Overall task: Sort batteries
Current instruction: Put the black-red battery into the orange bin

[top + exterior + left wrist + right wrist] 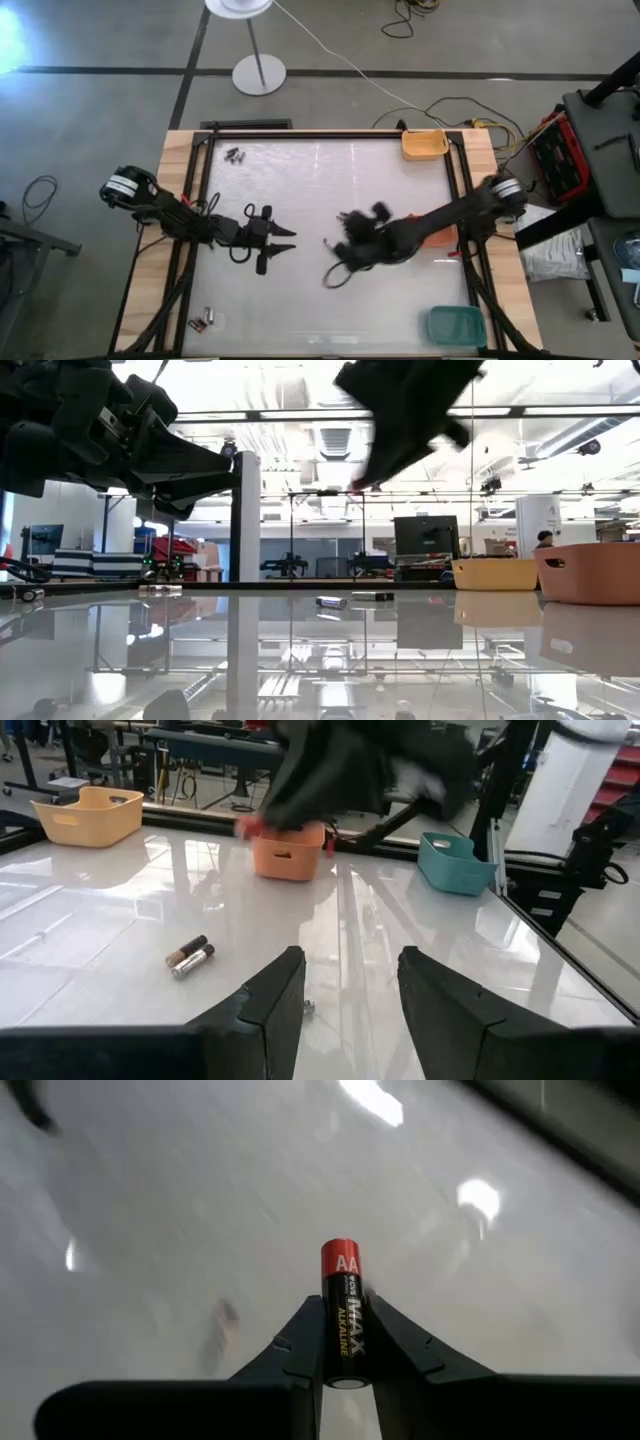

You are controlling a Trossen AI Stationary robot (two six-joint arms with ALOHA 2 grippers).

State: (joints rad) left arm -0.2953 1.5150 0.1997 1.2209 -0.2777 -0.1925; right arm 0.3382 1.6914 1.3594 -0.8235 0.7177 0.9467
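My right gripper (pixel 342 1308) is shut on a black AA battery (pixel 341 1265) with a red end. It hovers over the middle of the table (pixel 338 255), blurred, well above the glass in the low view (pixel 400 420). My left gripper (pixel 277 241) waits open, left of centre, fingers (pixel 275 1000) pointing toward the right arm. Two loose batteries (pixel 190 957) lie side by side on the table ahead of it. More batteries lie near the far-left corner (pixel 235 155) and the near-left corner (pixel 203 322). My right gripper pinches the battery's black body (pixel 342 1342) between its two fingers. The battery lies along the fingers, and its red end (pixel 340 1258) sticks out past the fingertips (pixel 306 1320). It is lifted clear of the table.
A yellow tray (pixel 425 145) sits at the far-right corner, an orange tray (pixel 441 238) at the right edge partly under the right arm, and a teal tray (pixel 455 325) at the near-right corner. The table has a raised dark frame (pixel 200 140). Two batteries (pixel 330 601) show mid-table in the low view.
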